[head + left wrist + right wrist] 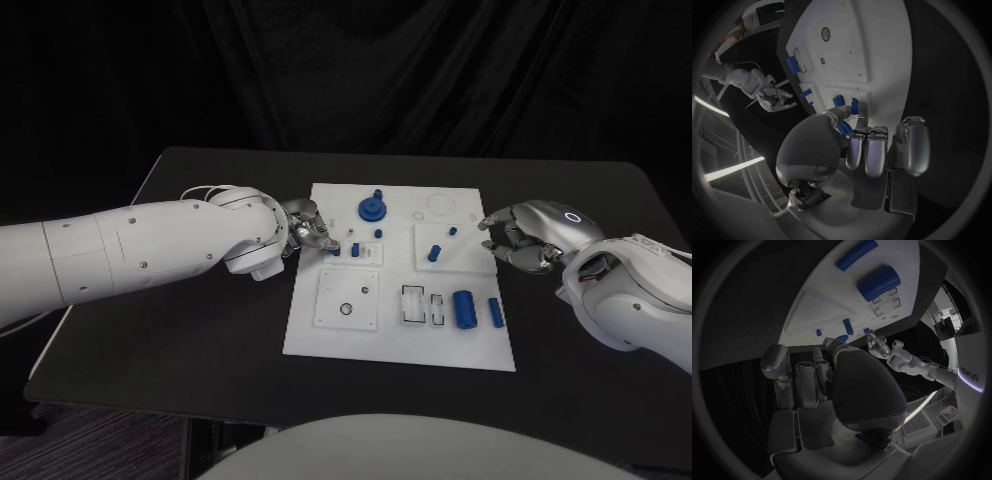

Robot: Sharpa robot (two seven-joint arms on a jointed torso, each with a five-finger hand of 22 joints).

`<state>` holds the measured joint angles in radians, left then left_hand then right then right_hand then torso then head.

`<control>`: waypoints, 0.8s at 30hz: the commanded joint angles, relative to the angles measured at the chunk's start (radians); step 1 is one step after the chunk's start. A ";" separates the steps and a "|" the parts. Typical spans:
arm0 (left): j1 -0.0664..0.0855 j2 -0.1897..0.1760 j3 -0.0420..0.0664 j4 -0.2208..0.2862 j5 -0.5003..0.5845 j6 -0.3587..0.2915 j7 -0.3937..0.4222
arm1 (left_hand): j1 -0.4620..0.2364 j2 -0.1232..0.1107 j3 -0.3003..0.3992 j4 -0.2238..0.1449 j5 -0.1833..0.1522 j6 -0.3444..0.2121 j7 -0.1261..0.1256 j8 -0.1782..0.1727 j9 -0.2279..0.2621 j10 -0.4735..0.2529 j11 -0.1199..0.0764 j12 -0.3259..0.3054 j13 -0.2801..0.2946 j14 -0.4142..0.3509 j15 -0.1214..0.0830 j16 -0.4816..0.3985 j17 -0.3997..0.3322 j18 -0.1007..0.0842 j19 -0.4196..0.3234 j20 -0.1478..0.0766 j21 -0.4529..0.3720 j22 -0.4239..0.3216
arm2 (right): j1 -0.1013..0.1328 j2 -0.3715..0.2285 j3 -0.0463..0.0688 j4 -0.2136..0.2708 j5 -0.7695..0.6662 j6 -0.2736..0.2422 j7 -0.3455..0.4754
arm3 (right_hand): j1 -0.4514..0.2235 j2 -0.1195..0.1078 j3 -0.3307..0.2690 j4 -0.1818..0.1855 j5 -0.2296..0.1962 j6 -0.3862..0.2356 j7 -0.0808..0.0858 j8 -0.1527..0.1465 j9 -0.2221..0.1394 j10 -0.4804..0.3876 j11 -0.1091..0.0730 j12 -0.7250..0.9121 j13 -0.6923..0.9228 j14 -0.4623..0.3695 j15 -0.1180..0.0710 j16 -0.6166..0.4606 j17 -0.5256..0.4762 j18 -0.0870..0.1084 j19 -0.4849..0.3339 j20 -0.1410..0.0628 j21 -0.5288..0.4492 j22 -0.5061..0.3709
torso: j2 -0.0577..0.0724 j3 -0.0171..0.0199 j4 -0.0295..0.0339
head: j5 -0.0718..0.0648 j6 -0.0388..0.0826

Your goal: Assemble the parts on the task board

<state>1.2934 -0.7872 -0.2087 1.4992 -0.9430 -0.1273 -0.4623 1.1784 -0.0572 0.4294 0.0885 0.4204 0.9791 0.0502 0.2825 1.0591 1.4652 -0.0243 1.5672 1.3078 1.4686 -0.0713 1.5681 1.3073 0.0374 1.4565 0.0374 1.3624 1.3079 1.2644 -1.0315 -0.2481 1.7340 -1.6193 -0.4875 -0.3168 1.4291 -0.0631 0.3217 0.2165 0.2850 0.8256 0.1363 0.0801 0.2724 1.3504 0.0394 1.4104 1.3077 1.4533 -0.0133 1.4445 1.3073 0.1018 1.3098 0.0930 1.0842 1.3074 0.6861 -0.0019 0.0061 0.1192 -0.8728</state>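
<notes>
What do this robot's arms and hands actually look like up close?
Both arms are thick, rounded white shells with small dark screw dots. Each ends in a silver metal hand: the left hand has thin pale cables looping at its wrist, and the right hand carries a small glowing blue ring on its back.

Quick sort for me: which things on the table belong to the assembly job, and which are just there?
Job things:
task board
blue gear-like disc
large blue cylinder
slim blue bar
small blue pegs
left hand, at the board's left edge
right hand, at its right edge

Just there:
black table
black curtain behind
</notes>
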 commanded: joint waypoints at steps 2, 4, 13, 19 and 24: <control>-0.006 -0.004 -0.002 0.007 0.001 0.001 -0.002 | -0.001 0.008 0.001 0.003 -0.001 0.006 -0.013 0.005 0.001 0.106 -0.005 0.004 0.263 0.102 -0.006 0.003 0.263 0.016 -0.003 -0.002 -0.007 0.192 | -0.002 0.001 0.000 0.000 -0.004 0.003 -0.017 | 0.000 0.000 0.005 0.001 0.006 0.001 0.000 0.000 -0.001 -0.004 0.003 -0.003 0.041 -0.007 -0.001 -0.003 0.082 0.003 -0.006 0.002 -0.005 0.125 | 0.000 0.0002 0.0010 | 0.001 0.000; -0.007 -0.005 -0.002 0.011 0.001 0.000 -0.002 | -0.001 0.008 0.001 0.003 -0.001 0.006 -0.013 0.005 0.001 0.106 -0.005 0.004 0.263 0.102 -0.006 0.003 0.263 0.016 -0.003 -0.002 -0.007 0.192 | -0.002 0.001 0.000 -0.001 -0.004 0.004 -0.018 | 0.000 0.000 0.005 0.001 0.006 0.001 0.000 0.000 -0.001 -0.004 0.003 -0.003 0.041 -0.007 -0.001 -0.003 0.082 0.003 -0.006 0.002 -0.005 0.125 | 0.000 0.0000 0.0002 | 0.000 0.000; -0.007 -0.013 -0.002 0.016 0.001 -0.003 -0.001 | 0.002 0.009 0.003 0.001 0.002 0.006 -0.014 0.003 0.000 0.106 -0.006 0.004 0.263 0.102 -0.006 0.003 0.263 0.017 -0.005 -0.002 -0.011 0.191 | -0.003 0.000 0.000 -0.001 -0.004 0.008 -0.021 | -0.001 -0.001 0.006 0.001 0.007 0.003 0.000 0.001 -0.002 -0.006 0.004 -0.004 0.040 -0.008 0.000 -0.004 0.080 0.003 -0.008 0.002 -0.007 0.124 | 0.000 -0.0001 0.0005 | 0.001 0.000; -0.008 -0.012 -0.002 0.014 0.001 -0.002 0.002 | -0.005 0.010 -0.004 0.004 -0.019 0.004 -0.012 -0.003 -0.002 0.106 -0.004 0.004 0.263 0.102 -0.005 0.003 0.263 0.019 -0.010 -0.001 -0.020 0.188 | -0.003 0.002 0.000 -0.002 -0.004 0.011 -0.023 | -0.001 -0.001 0.007 0.000 0.007 0.002 0.001 0.000 -0.002 -0.007 0.004 -0.004 0.039 -0.008 0.000 -0.004 0.080 0.004 -0.008 0.002 -0.008 0.124 | 0.000 -0.0001 -0.0002 | -0.001 0.000; -0.008 -0.006 -0.002 0.011 0.001 0.004 0.001 | -0.091 0.027 -0.104 0.093 -0.277 -0.001 0.006 -0.058 -0.051 0.106 0.011 0.004 0.263 0.102 0.008 0.003 0.263 0.020 -0.014 0.009 -0.029 0.186 | -0.003 0.003 0.000 -0.002 -0.004 0.013 -0.024 | -0.001 -0.001 0.007 0.000 0.007 0.002 0.001 0.000 -0.002 -0.007 0.004 -0.004 0.039 -0.008 0.000 -0.004 0.080 0.004 -0.008 0.002 -0.008 0.124 | 0.000 0.0004 -0.0008 | -0.001 0.000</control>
<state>1.2891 -0.7969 -0.2100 1.5090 -0.9434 -0.1342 -0.4624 1.1018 -0.0275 0.3420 0.1711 0.1689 0.9804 0.0485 0.2341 1.0176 1.4685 -0.0210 1.5672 1.3078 1.4663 -0.0690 1.5681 1.3074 0.0373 1.4438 0.0429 1.3373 1.3077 1.2640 -1.0281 -0.2481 1.7318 -1.6192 -0.4816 -0.3205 1.4291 -0.0631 0.3216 0.2165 0.2850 0.8256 0.1363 0.0801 0.2717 1.3468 0.0431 1.4104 1.3075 1.4533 -0.0133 1.4445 1.3073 0.1018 1.3062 0.0967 1.0794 1.3073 0.6863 -0.0020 0.0058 0.1187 -0.8728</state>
